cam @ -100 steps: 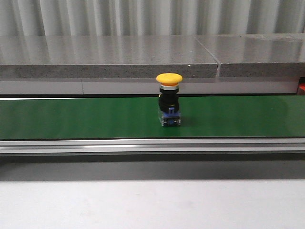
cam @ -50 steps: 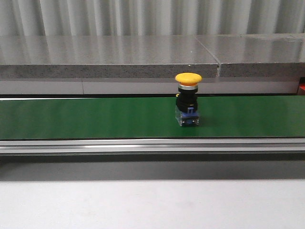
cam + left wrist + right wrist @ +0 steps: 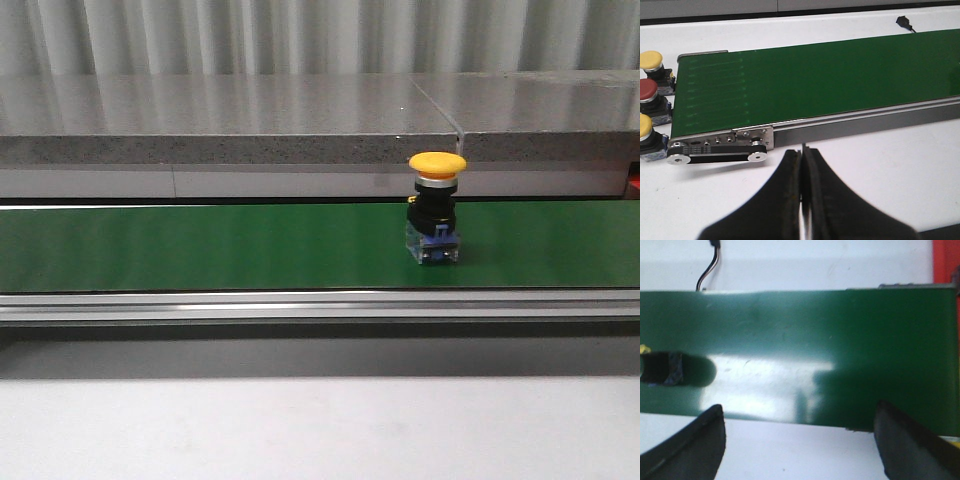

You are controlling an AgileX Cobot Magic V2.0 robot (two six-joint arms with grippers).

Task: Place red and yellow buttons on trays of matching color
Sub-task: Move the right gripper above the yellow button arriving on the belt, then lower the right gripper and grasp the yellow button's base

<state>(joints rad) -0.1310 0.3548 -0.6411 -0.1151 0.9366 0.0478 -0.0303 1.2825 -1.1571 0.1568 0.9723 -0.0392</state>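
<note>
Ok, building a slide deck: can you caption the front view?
Yellow button standing upright on the green conveyor belt, right of centre.

The left gripper (image 3: 802, 200) hangs over the white table (image 3: 900, 165) with its two dark fingers (image 3: 785, 200) pressed together, just short of the green conveyor belt (image 3: 815, 80) and its metal side rail (image 3: 865, 117). Past the belt's roller end (image 3: 715, 152), three push buttons stand on the table in a row: a yellow button (image 3: 651, 60), a red button (image 3: 647, 90) and another yellow one (image 3: 644, 127), partly cut off by the frame edge.
</note>
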